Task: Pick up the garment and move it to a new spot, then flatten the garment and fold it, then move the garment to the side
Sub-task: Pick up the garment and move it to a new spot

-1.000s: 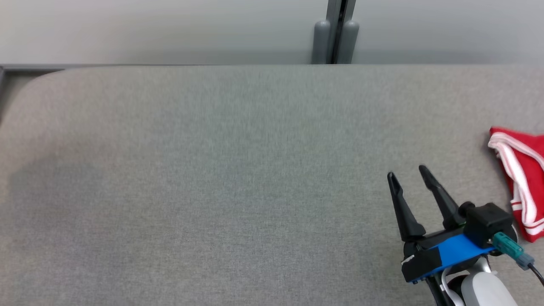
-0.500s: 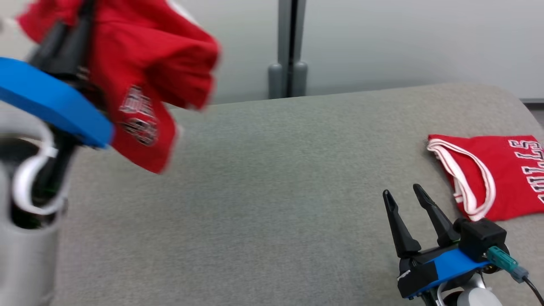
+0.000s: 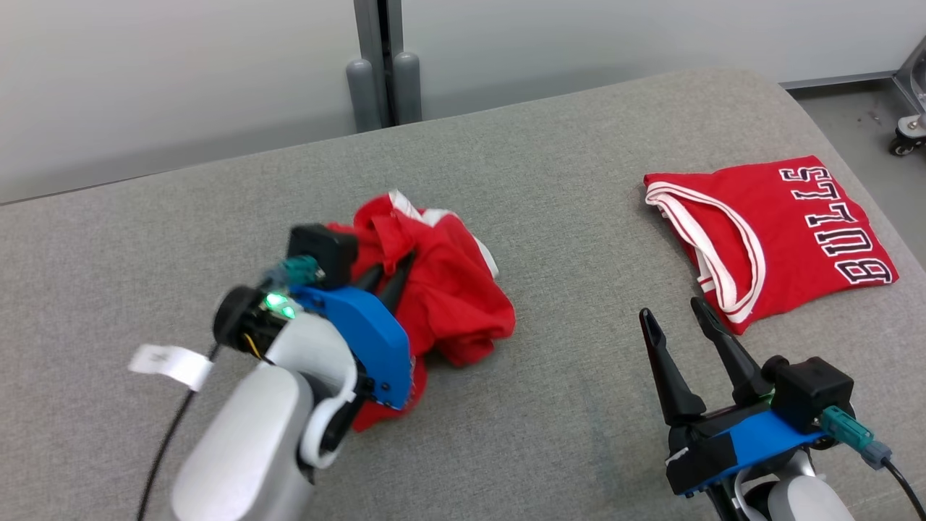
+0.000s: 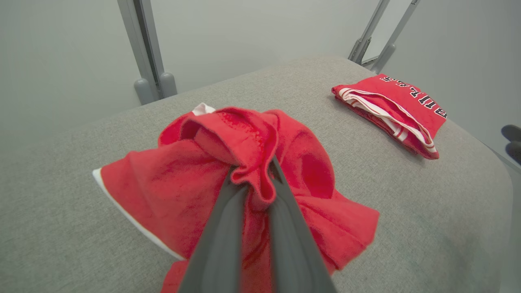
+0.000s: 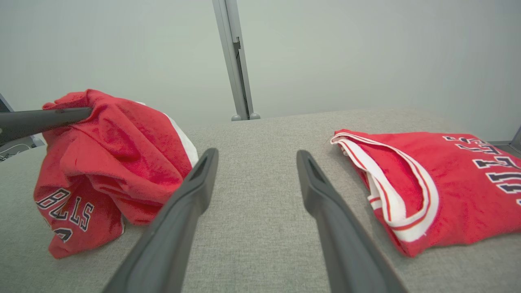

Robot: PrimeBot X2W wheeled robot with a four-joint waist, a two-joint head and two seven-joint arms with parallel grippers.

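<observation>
On the woven table [image 3: 579, 434] sits the crumpled garment [image 3: 452, 289].

The head view looks forward and steeply down on the grey tabletop [image 3: 550, 181] from above its near edge, with the pale wall [image 3: 181, 72] across the top of the frame. It takes in the left pincer [image 3: 394, 269] at lower left and the right pincer [image 3: 673, 310] at lower right. The left wrist view sits low and very near the crumpled jersey [image 4: 171, 183], looking along its own fingers [image 4: 220, 244] toward the wall, with the folded jersey [image 4: 390, 106] at upper right. The right wrist view skims the tabletop from farther back, crumpled jersey at left, folded jersey at right. All three views share both jerseys and the grey post [image 3: 380, 43].
</observation>
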